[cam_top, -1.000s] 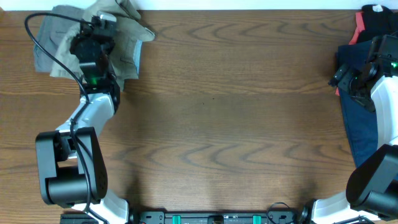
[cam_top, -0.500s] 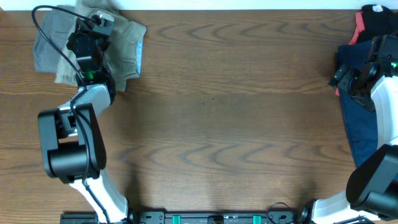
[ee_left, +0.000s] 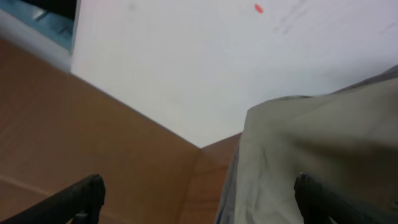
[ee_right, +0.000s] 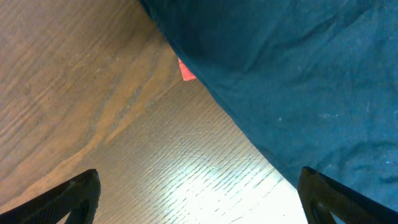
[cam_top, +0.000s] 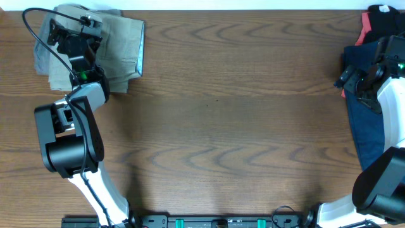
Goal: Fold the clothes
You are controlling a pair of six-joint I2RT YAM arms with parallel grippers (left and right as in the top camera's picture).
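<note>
The folded khaki shorts [cam_top: 120,47] lie flat at the table's far left corner, on top of darker grey shorts [cam_top: 41,62]. My left gripper [cam_top: 65,26] hovers over the pile's back left part, open. In the left wrist view the left gripper [ee_left: 199,202] has its fingers far apart, with the khaki shorts [ee_left: 317,137] under the right finger and nothing gripped. My right gripper [cam_top: 347,77] is open at the left edge of a navy garment [cam_top: 367,130]. In the right wrist view the right gripper [ee_right: 199,199] spans bare wood and the navy cloth [ee_right: 298,74].
A black garment [cam_top: 386,22] and a red garment [cam_top: 362,35] are piled at the far right corner, next to the navy one. A red scrap [ee_right: 186,70] peeks from under the navy cloth. The table's back edge [ee_left: 199,146] meets a white wall.
My left gripper has opened and let go of the khaki shorts, shifting left and back over the pile. The shorts now lie flatter. The right arm has not moved.
</note>
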